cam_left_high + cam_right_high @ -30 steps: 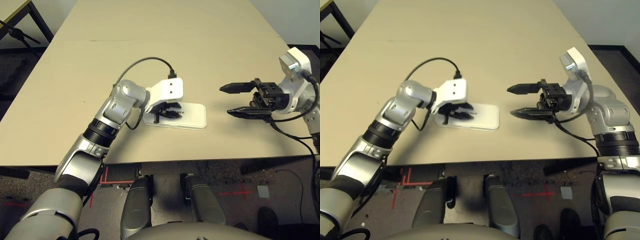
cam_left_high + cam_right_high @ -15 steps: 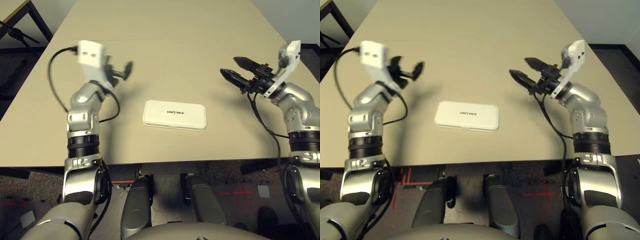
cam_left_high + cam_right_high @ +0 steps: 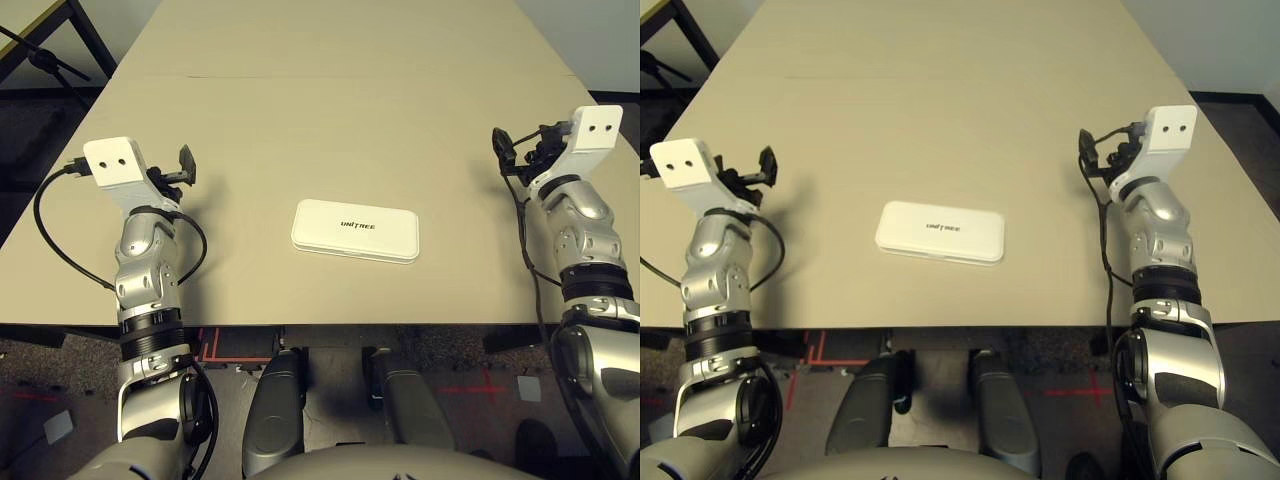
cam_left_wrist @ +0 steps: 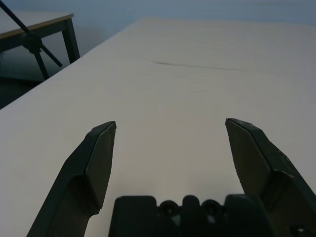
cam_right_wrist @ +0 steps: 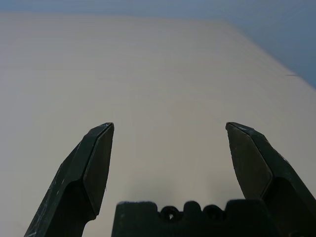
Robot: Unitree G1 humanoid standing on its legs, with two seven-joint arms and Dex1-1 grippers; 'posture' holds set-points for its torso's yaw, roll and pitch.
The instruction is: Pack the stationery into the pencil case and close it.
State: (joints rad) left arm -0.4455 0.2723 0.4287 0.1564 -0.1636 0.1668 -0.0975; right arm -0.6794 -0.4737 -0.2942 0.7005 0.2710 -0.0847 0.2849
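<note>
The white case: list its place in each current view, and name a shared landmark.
Left eye view: the white case lies just right of the middle, short of the table's near edge.
Right eye view: left of the middle, short of that edge.
Left wrist view: not in it.
Right wrist view: not in it.
Shared landmark: the pale tabletop, in all four.

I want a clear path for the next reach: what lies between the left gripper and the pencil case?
Only bare tabletop lies between the left gripper and the pencil case, as the left eye view shows.
</note>
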